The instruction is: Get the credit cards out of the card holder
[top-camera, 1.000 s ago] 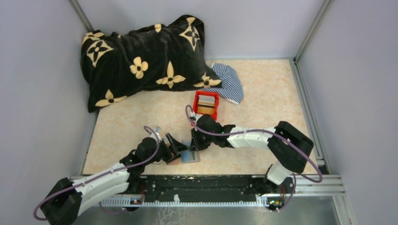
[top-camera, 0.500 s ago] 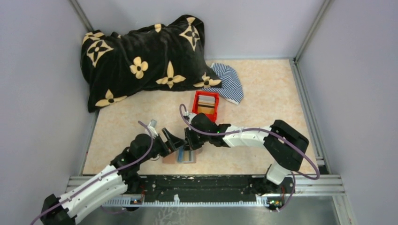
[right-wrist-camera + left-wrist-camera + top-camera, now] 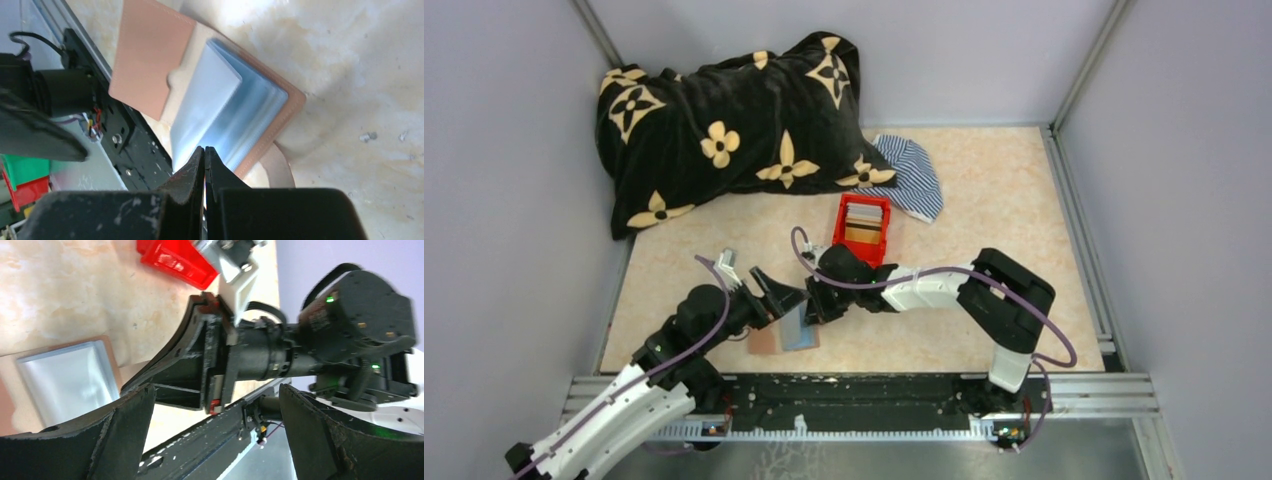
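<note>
The card holder [image 3: 765, 338] lies open on the table near the front edge, reddish-brown with tan inside [image 3: 150, 55]. A light blue card [image 3: 801, 326] sticks up out of it [image 3: 220, 110]. My right gripper [image 3: 816, 306] is shut, its tips [image 3: 205, 150] pinched on the near edge of the light blue card. My left gripper [image 3: 781, 293] is open and empty, just left of the right gripper and above the holder. In the left wrist view its fingers [image 3: 125, 420] stand wide apart, with the holder and card [image 3: 65, 380] at the left. Orange and grey cards show in the red box.
A red open-top box [image 3: 862, 224] [image 3: 175, 262] stands just behind the right gripper. A black flowered pillow [image 3: 734, 120] and a striped cloth [image 3: 914, 175] lie at the back. The black rail [image 3: 854, 392] runs close along the front of the holder.
Both grippers have moved left, and the card holder with the blue card has slid left with them. The left gripper has risen.
</note>
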